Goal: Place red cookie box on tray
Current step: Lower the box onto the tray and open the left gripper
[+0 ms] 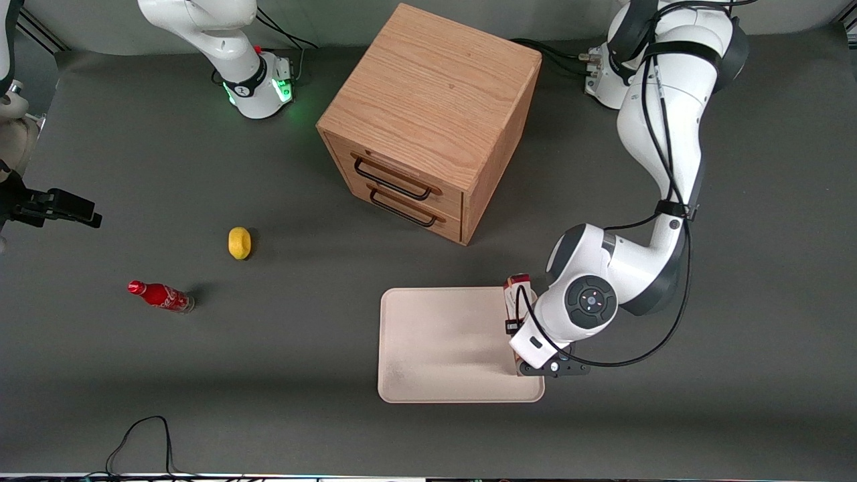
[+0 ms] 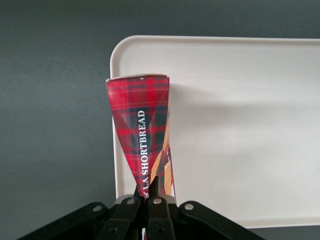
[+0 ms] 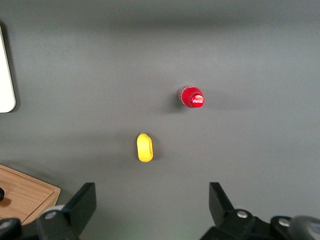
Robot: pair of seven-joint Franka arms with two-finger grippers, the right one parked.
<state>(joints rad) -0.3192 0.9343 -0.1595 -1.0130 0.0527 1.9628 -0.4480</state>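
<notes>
Front view: the red cookie box (image 1: 518, 294) is held upright on edge by the gripper (image 1: 521, 335), fingers clamped on it, over the tray (image 1: 442, 348) at its rim toward the working arm. Release is judged outstanding. Bare tray is left alongside; the wooden cabinet (image 1: 428, 120) stands well apart.

We take this for a robotics lab. Two white robot arms (image 1: 659, 161) are bolted to a counter (image 1: 201, 375) covered in plain dark grey matting, with black cables (image 1: 144, 435) trailing across it. The props are an odd, staged mix: a wooden cabinet (image 1: 428, 120), a lemon (image 1: 239, 242), a soda bottle (image 1: 161, 296), a tray (image 1: 442, 345).
</notes>
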